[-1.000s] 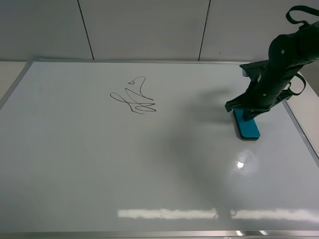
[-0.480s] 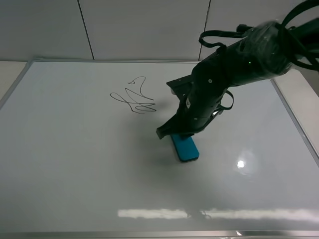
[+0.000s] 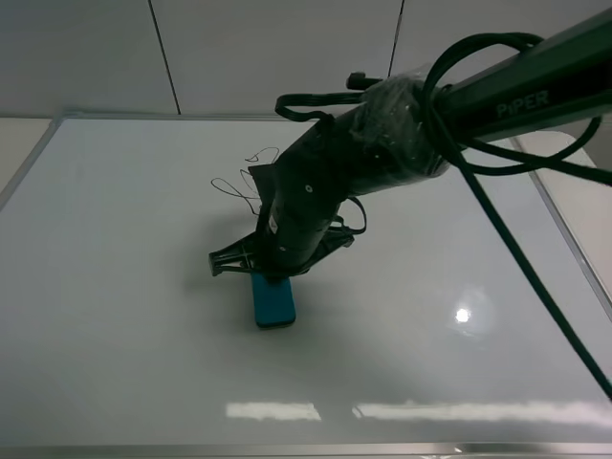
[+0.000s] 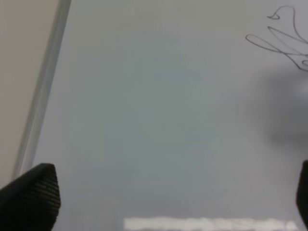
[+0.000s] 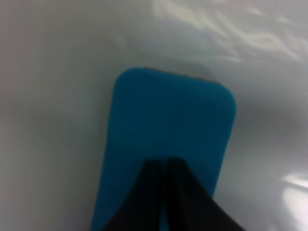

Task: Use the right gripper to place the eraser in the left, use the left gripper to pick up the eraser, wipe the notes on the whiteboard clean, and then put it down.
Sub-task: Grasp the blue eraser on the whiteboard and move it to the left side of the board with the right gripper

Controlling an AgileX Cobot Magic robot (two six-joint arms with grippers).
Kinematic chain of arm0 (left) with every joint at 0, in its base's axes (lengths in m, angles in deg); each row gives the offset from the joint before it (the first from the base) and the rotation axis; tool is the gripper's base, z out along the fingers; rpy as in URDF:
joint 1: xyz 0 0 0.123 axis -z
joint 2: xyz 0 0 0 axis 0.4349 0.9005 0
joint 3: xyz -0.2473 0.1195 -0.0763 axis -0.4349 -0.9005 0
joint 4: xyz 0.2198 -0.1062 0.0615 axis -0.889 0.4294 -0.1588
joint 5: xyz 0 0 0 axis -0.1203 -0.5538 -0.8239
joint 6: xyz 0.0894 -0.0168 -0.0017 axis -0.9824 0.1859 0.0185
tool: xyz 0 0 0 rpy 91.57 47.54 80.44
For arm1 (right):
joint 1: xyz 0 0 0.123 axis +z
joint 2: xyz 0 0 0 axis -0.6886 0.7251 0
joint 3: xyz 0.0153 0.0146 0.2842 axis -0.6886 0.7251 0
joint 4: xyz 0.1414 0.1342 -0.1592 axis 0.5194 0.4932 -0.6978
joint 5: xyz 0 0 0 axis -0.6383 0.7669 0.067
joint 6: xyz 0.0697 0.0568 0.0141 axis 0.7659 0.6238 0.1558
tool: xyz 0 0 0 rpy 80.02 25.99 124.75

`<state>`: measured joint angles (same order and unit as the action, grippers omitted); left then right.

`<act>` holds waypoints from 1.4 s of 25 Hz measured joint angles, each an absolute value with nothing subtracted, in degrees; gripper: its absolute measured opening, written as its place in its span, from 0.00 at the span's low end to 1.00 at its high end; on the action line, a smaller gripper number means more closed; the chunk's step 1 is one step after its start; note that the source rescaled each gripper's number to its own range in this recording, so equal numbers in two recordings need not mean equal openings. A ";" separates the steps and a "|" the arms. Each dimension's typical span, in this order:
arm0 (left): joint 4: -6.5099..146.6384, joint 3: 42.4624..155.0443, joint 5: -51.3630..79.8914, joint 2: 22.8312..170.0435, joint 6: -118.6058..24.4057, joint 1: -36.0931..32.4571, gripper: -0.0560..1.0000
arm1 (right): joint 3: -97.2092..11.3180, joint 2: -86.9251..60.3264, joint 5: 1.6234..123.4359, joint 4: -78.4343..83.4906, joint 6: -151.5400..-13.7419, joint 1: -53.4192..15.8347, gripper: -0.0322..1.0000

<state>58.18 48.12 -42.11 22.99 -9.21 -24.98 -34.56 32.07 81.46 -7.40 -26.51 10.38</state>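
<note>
Exterior high – the whiteboard (image 3: 115, 287) is seen filling most of the view, its silver frame (image 3: 29, 158) running along the edges and a tiled wall (image 3: 287, 57) behind it. The bulky arm lettered "PiPER" (image 3: 523, 100) is stretched across the middle from the right side, with loose black cables (image 3: 497, 220) draped off it. The right gripper (image 3: 272, 278) is set down on the far end of the eraser (image 3: 274, 304). The eraser is laid flat on the board, a little left of centre, near the notes (image 3: 258, 155) on the front-edge side of them. The notes are partly covered by the arm.

Left wrist – the left gripper (image 4: 166, 197) is held spread wide, one fingertip at each lower corner of the picture, nothing between them. Bare whiteboard (image 4: 144, 120) is shown under it, with the frame (image 4: 43, 96) on one side and the notes (image 4: 284, 38) on the other. A soft dark shadow (image 4: 284, 110) is cast near the notes.

Right wrist – the right gripper (image 5: 164, 166) is clenched, both fingers pressed together – tips resting on the teal top face of the eraser (image 5: 173, 120). Nothing is clamped between them. White board is seen around the eraser.
</note>
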 joint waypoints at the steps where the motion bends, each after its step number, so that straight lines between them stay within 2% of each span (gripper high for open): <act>1: 58.18 48.12 -42.11 22.99 -9.21 -24.98 1.00 | -36.35 32.85 81.66 -7.06 -26.32 11.10 0.03; 17: 58.18 48.12 -42.11 22.99 -9.21 -24.98 1.00 | -64.99 48.17 89.75 -5.37 -14.29 14.90 0.03; 24: 58.18 48.12 -42.11 22.99 -9.21 -24.98 1.00 | -70.83 51.76 89.20 -2.97 -12.19 16.65 0.03; 35: 58.18 48.12 -42.11 22.99 -9.21 -24.98 1.00 | -71.26 52.00 89.24 -2.85 -11.67 16.86 0.03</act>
